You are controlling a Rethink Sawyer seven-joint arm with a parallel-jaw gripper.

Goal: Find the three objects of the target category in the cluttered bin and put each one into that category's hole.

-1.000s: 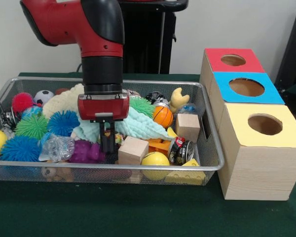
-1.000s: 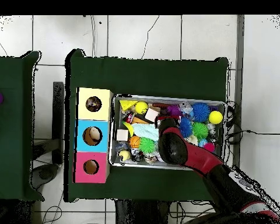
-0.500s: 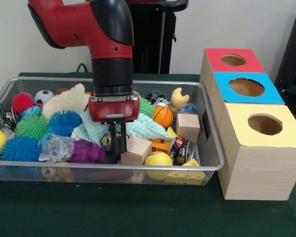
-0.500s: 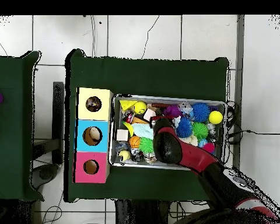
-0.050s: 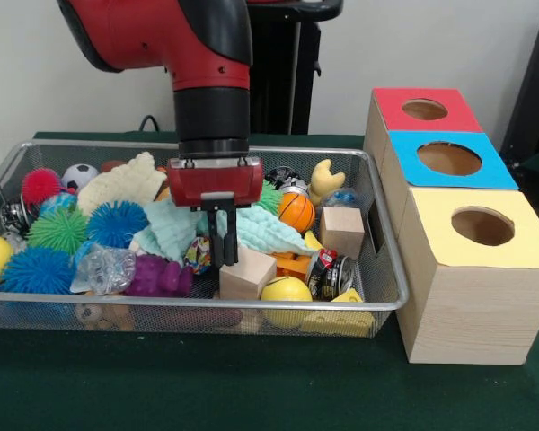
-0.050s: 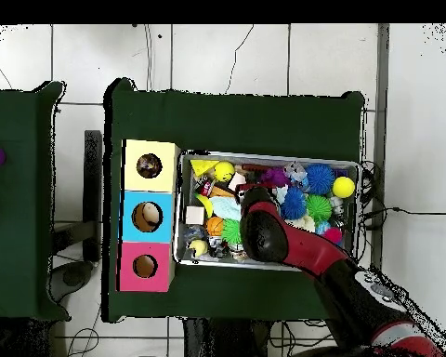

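- My gripper [image 5: 223, 258] hangs inside the wire bin [image 5: 377, 296], its two dark fingers [image 5: 220, 238] pressed close together with nothing between them, so I read it as clenched and empty.
- Taking the wooden block [image 5: 248, 272] near the bin's front wall as my landmark: my fingertips come down right at its upper left edge, and I cannot tell whether they touch it.
- A second wooden block [image 5: 342, 230] sits to the right of that block and farther back, well apart from my gripper.
- The mint cloth [image 5: 256, 229] lies just behind the landmark block, under my wrist.
- The yellow ball [image 5: 285, 294] rests just to the block's right, against the front wall.
- The purple toy [image 5: 157, 277] lies to the block's left.
- The three boxes [image 5: 449, 215] with round holes stand outside the bin, far to the block's right.
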